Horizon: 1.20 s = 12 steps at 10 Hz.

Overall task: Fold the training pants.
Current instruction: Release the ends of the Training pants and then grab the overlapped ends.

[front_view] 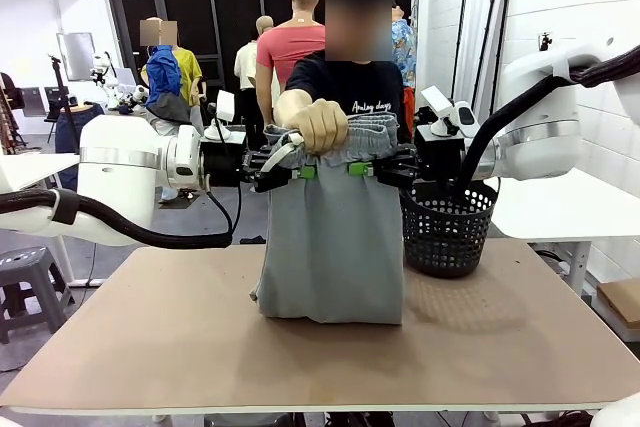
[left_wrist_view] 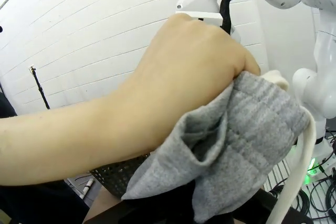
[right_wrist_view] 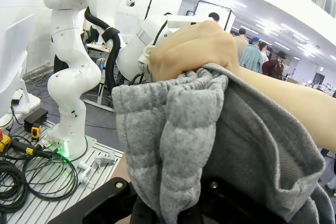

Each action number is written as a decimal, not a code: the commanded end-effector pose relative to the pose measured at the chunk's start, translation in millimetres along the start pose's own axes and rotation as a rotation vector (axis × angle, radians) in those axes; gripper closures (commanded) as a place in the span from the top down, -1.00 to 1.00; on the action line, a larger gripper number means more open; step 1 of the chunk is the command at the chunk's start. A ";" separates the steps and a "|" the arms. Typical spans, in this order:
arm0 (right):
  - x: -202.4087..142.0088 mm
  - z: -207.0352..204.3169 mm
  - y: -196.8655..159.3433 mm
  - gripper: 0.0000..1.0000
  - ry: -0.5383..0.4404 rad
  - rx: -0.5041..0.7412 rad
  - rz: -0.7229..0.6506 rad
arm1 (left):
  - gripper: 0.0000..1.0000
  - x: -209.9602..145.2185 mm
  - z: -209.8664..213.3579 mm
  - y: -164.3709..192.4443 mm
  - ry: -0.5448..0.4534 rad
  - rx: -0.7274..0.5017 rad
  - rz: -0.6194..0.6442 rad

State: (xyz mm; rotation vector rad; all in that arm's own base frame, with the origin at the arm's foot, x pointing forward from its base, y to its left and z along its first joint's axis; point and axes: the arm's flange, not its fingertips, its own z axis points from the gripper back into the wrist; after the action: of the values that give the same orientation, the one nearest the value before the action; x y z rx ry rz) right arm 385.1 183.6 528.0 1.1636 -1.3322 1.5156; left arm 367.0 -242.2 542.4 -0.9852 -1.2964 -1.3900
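Observation:
The light grey training pants [front_view: 335, 242] hang upright over the table, their lower end resting on it. My left gripper [front_view: 303, 170] is shut on the waistband's left side, and my right gripper [front_view: 361, 168] is shut on its right side. A person's hand [front_view: 320, 124] grips the gathered waistband between them from above. The left wrist view is close on that hand [left_wrist_view: 173, 87] bunching the grey waistband [left_wrist_view: 247, 129], with the white drawstring [left_wrist_view: 307, 150] hanging beside it. From the right wrist I see the same hand [right_wrist_view: 194, 48] on the ribbed waistband [right_wrist_view: 173, 124].
A black mesh basket [front_view: 447, 228] stands on the table [front_view: 320, 347] just right of the pants, under my right arm. The person stands at the far edge behind the pants. People are farther back in the room.

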 end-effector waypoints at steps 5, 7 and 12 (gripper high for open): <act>1.5 -2.5 0.7 -1.00 -0.016 -0.005 -0.002 | -1.00 1.9 0.5 -2.1 -0.015 0.013 0.008; 1.5 -2.5 0.7 -1.00 -0.016 -0.005 -0.002 | -1.00 1.9 0.5 -2.1 -0.015 0.013 0.008; 1.5 -2.5 0.7 -1.00 -0.016 -0.005 -0.002 | -1.00 1.9 0.5 -2.1 -0.015 0.013 0.008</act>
State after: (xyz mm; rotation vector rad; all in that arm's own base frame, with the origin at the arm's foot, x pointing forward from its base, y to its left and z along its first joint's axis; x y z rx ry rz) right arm 385.0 183.6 528.0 1.1639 -1.3322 1.5156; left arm 367.1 -242.0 542.3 -0.9850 -1.2965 -1.3891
